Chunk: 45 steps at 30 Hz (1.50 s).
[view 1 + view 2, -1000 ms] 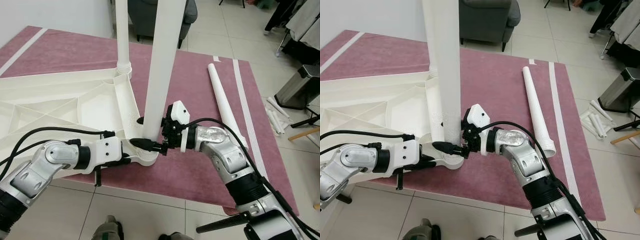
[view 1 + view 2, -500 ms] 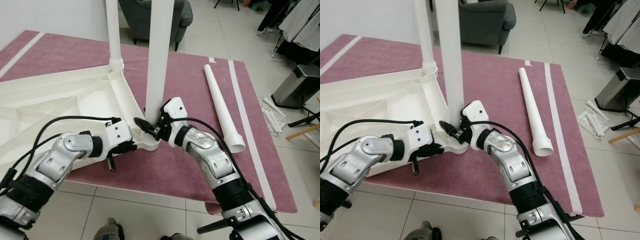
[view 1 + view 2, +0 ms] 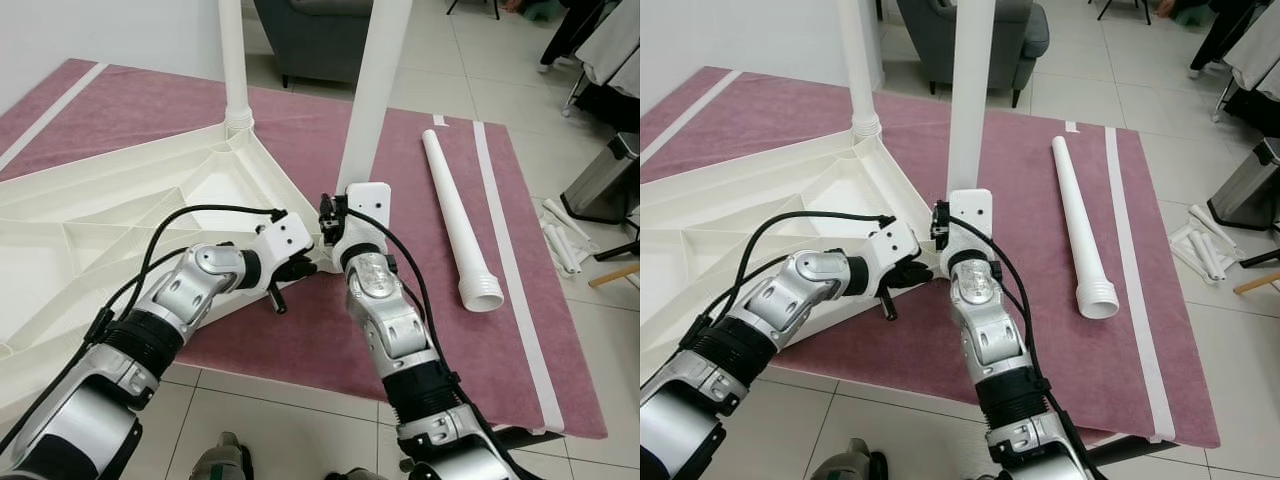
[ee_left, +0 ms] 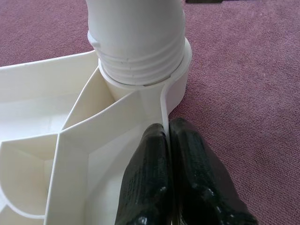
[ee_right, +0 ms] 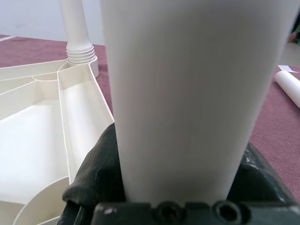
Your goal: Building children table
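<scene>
1. Table top (image 3: 120, 200), white and ribbed, lies upside down on the purple rug (image 3: 300, 130) before us.
2. Our right gripper (image 5: 178, 187) clasps the upright leg (image 3: 372, 90) low down, at the near corner socket.
3. Our left gripper (image 4: 171, 164), fingers closed, grips the top's rim between them beside that socket.
4. Another leg (image 3: 233, 60) stands in the far corner; a third leg (image 3: 455, 215) lies loose on the rug.

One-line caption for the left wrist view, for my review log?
Left gripper pinches the rim of the upturned white tabletop beside the threaded table leg seated in its corner socket.
</scene>
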{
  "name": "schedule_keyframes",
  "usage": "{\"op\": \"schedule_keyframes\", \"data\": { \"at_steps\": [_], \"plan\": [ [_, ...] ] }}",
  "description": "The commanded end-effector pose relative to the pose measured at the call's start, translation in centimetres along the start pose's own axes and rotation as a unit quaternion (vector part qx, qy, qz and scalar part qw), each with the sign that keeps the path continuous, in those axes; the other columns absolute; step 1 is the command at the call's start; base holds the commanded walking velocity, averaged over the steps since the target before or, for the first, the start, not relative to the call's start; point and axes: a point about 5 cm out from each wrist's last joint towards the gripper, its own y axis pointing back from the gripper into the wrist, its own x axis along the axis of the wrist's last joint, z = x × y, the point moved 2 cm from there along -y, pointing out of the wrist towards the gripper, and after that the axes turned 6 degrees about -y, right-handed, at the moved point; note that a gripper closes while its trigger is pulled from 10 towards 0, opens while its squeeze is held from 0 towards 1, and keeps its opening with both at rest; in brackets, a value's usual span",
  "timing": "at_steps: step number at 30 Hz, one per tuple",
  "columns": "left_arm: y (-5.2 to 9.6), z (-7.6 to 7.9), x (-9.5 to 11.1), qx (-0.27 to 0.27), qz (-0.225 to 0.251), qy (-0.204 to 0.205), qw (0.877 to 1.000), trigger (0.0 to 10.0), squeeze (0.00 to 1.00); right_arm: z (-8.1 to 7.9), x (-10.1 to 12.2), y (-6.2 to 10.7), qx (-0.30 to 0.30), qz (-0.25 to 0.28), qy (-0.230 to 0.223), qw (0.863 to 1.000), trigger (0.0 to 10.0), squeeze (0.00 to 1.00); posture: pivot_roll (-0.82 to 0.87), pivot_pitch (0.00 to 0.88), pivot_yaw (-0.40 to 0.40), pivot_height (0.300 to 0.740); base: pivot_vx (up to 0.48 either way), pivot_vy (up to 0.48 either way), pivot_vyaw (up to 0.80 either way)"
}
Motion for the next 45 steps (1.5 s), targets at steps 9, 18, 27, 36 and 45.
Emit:
{"op": "schedule_keyframes", "data": {
  "at_steps": [9,18,27,36,45],
  "plan": [
    [0.2,0.4,3.5,-0.048,0.073,-0.07,0.994,0.0,0.0,1.6,-3.7,0.6,0.013,-0.051,0.041,0.998,10.0,1.0,0.15,0.083,0.003,0.74,0.0,0.0,0.0],
    [1.8,1.7,2.1,-0.081,0.053,-0.094,0.991,0.0,0.0,0.1,0.6,0.4,0.184,0.035,0.071,0.98,10.0,0.0,0.14,0.084,0.002,0.74,0.0,0.0,0.0],
    [6.2,4.9,-0.5,-0.151,0.012,-0.115,0.982,0.0,0.0,1.2,2.5,2.1,0.388,0.03,0.152,0.909,10.0,0.0,0.15,0.087,-0.006,0.74,0.0,0.0,0.0],
    [9.5,6.8,-1.7,-0.187,-0.016,-0.118,0.975,0.0,0.0,0.8,1.8,4.2,0.534,-0.036,0.101,0.839,10.0,0.0,0.17,0.09,-0.02,0.74,0.0,0.0,0.0],
    [9.8,7.3,-1.6,-0.178,-0.018,-0.112,0.977,0.0,0.0,-0.2,1.9,4.3,0.566,-0.04,0.069,0.821,0.0,0.0,0.17,0.083,-0.029,0.74,0.0,0.0,0.0]
  ]
}}
